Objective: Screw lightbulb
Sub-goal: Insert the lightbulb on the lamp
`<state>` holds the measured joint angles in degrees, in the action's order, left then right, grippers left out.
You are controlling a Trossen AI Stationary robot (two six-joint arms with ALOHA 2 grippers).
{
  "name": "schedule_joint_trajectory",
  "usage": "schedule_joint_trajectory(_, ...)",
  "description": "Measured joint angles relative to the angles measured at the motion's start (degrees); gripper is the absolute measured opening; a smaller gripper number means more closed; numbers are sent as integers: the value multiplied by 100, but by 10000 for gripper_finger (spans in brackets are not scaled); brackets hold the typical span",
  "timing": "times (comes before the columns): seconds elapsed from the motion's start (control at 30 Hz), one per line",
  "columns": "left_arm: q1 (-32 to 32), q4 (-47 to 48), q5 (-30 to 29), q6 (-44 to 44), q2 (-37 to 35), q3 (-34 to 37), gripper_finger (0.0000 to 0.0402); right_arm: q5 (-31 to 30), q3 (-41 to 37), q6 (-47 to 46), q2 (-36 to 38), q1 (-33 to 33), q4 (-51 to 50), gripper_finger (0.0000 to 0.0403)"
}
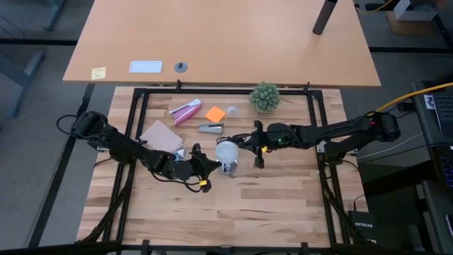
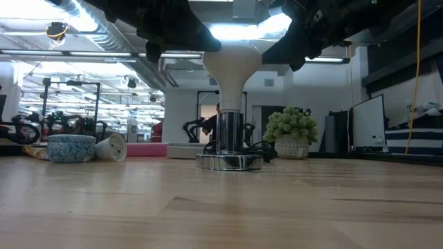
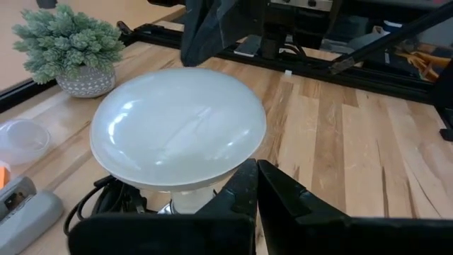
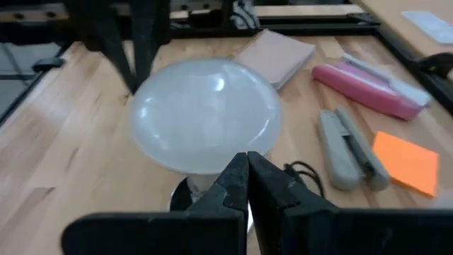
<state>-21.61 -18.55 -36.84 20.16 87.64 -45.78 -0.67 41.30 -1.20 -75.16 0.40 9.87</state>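
From above, the white lightbulb (image 1: 226, 151) stands dome-up on a shiny socket (image 1: 228, 168) at mid-table; the left gripper (image 1: 210, 164) sits just beside it on one side, the right gripper (image 1: 249, 144) on the other. At table height, the bulb (image 2: 231, 66) rises from the socket (image 2: 229, 160), a plant (image 2: 291, 131) behind. The left wrist camera shows its fingers (image 3: 244, 191) pressed together, empty, near the bulb (image 3: 178, 127). The right wrist camera shows the same beside the bulb (image 4: 205, 113), with a grey oblong item (image 4: 341, 147) near.
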Motion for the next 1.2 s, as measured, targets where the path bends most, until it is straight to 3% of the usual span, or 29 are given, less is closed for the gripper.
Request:
schedule_joint_trajectory(0.9, -7, 42, 2, -25, -4, 3, 1, -128, 2, 1, -356, 0, 342, 9)
schedule_joint_trajectory(1.2, -77, 231, -236, 86, -51, 2, 1, 230, 2, -7, -346, -7, 319, 9)
